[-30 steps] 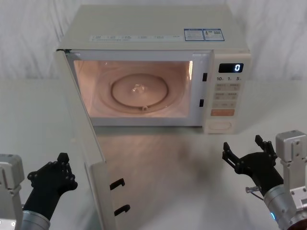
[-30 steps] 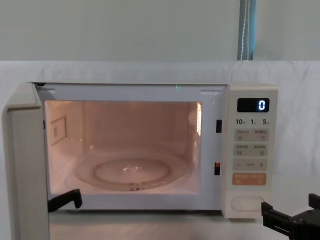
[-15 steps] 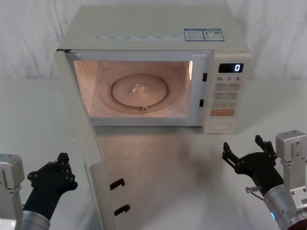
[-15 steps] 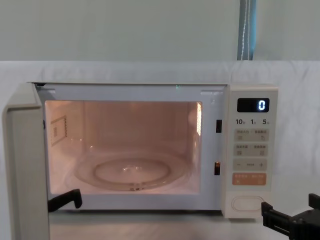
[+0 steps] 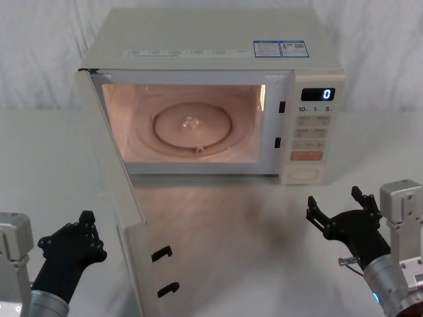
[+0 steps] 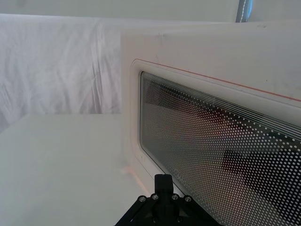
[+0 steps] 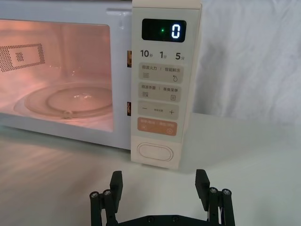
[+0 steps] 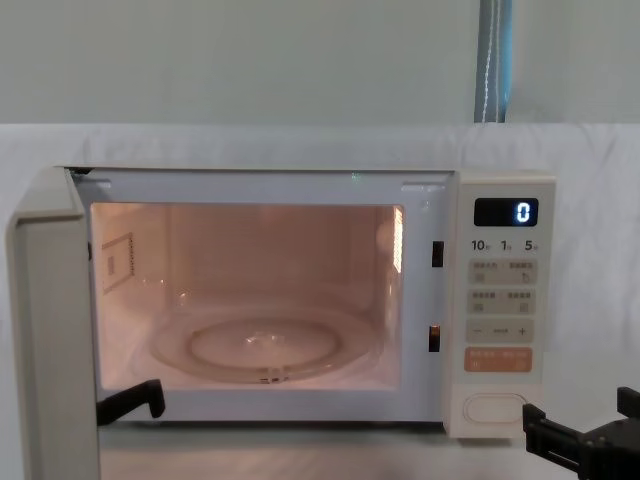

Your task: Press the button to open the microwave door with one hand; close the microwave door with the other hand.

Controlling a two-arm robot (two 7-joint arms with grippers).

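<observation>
Cream plastic microwave door (image 5: 122, 218) with its dark mesh window stands swung wide open, lower left of the head view, and we see nothing changed over the last second: door, lit cavity and both arms sit exactly as they did. So we judge the button press done and the closing step not yet started.

Large blank cream pill-shaped button (image 7: 154, 152) sits at the bottom of the narrow cream control panel (image 7: 162, 84), under the orange rectangular key (image 7: 157, 127), centre of the right wrist view. Its long axis runs side to side and it faces out toward us.

Black right gripper (image 5: 337, 214) hovers at the lower right of the head view, well short of the panel, touching nothing, its fingers spread apart.

Black left gripper (image 5: 69, 247) sits at the lower left of the head view, just outside the door's outer face. Its fingers are closed together.

Door orientation: hinged on its left edge at the cabinet, long axis running from the hinge toward us, free edge with two black latch hooks (image 5: 162, 254) nearest the robot. Outer window face (image 6: 221, 150) looks toward the left gripper, so a push from there should swing it shut.
</observation>
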